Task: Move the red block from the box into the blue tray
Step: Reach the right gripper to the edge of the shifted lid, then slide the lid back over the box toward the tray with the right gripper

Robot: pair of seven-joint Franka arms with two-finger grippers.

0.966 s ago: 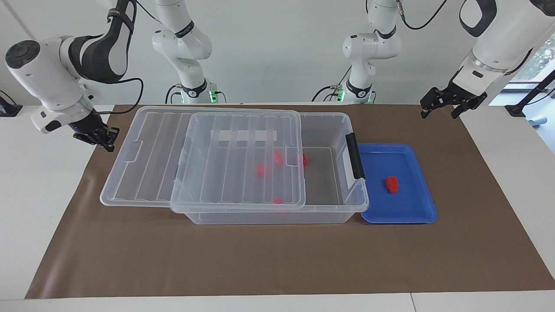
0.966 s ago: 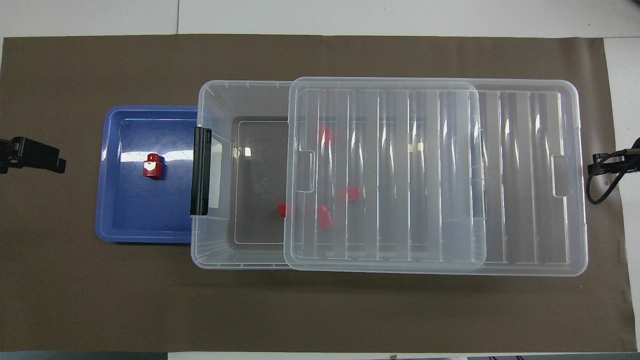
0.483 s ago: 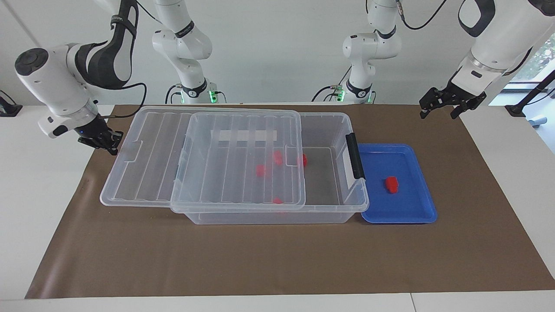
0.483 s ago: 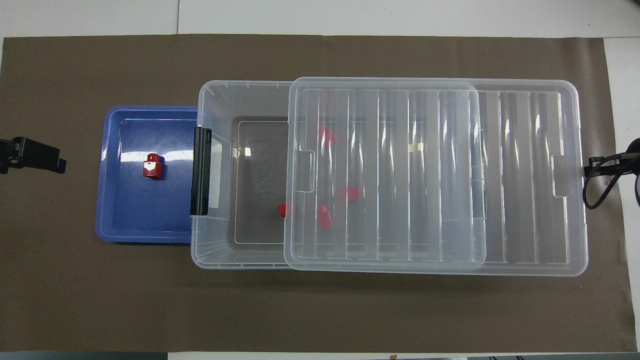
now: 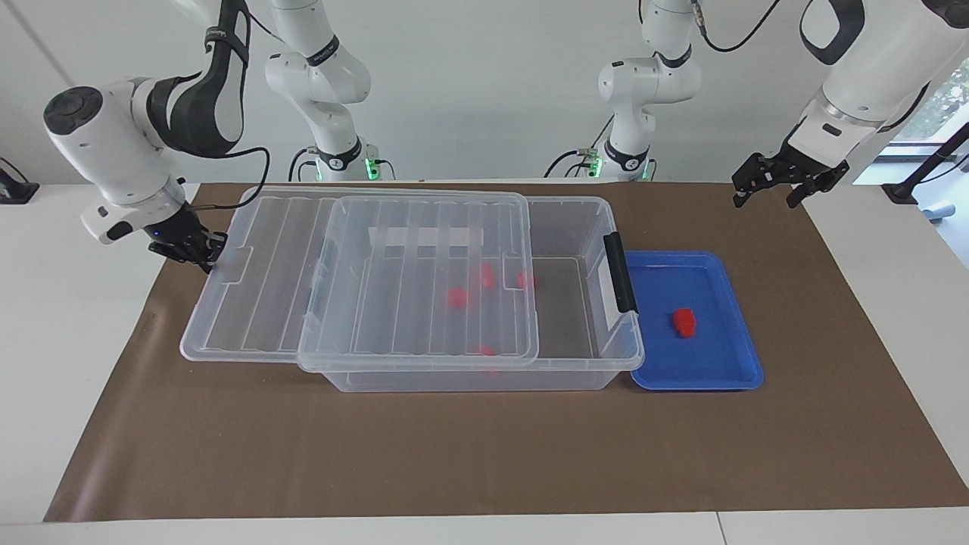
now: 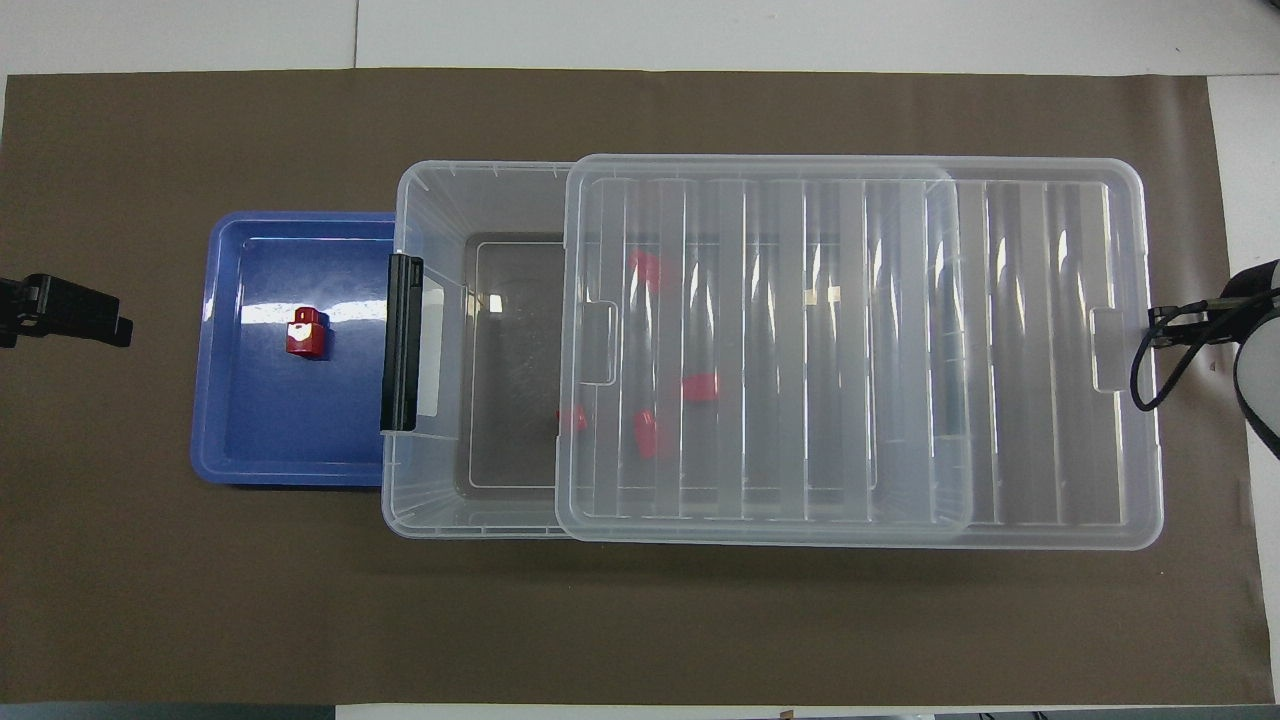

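A red block (image 5: 683,322) lies flat near the middle of the blue tray (image 5: 727,375), apart from every wall of it; in the overhead view it shows a pale glint on top (image 6: 305,333). The blue tray sits on the brown mat (image 5: 484,454) toward the left arm's end of the worktop (image 5: 893,257), its edge tucked just under the rim of the box (image 5: 590,227). The box is a clear bin with a black clip handle (image 5: 621,272) at the end beside the tray. A white strip label (image 5: 424,238) shows through the plastic, and no writing on it can be read. Four more red blocks (image 6: 700,387) lie on the box floor, blurred by the ribbed clear lid (image 5: 257,303), which rests slid along the box toward the right arm's end, leaving the tray end uncovered.

The right end effector (image 5: 193,253) has its fingertips together and empty, pressed against the lid's overhanging end at the notch in its rim. The left end effector (image 5: 768,189) hangs beyond the blue tray at its own end of the worktop, fingers spread wide, holding nothing, and waits.
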